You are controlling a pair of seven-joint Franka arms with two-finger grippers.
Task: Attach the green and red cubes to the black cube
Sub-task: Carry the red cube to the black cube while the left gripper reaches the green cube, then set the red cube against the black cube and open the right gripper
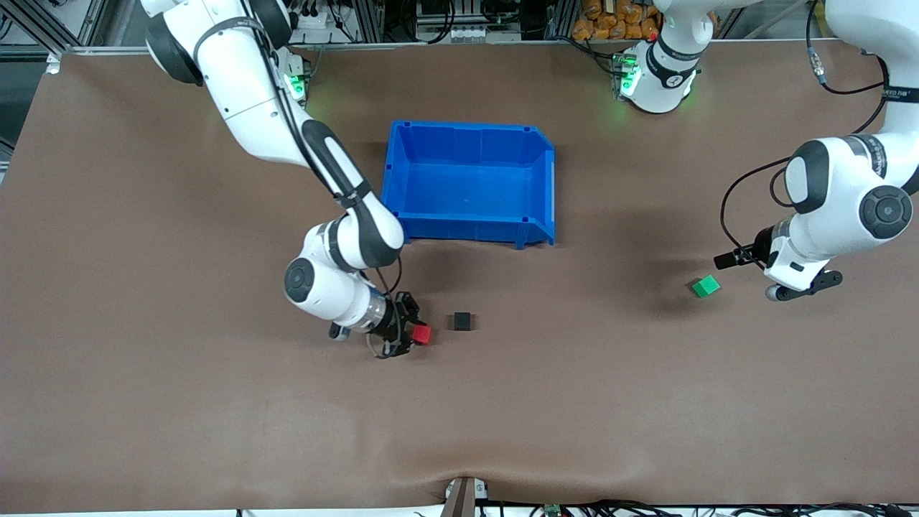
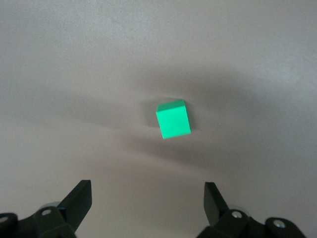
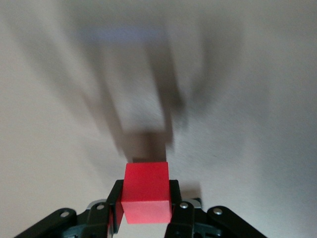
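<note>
Red cube (image 1: pixel 422 334) sits clamped in the right gripper (image 1: pixel 411 333), just beside the black cube (image 1: pixel 462 321), near the blue bin (image 1: pixel 540 188); a skewed approach could shove it away. Left gripper (image 2: pixel 147 194) hangs wide open, empty, over the green cube (image 1: pixel 706 286)

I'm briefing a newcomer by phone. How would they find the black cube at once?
Start at the blue bin mid-table and look nearer the front camera. The black cube sits alone on the brown mat, beside the right end effector, which grips the red cube. It is the only dark, unheld cube.
</note>
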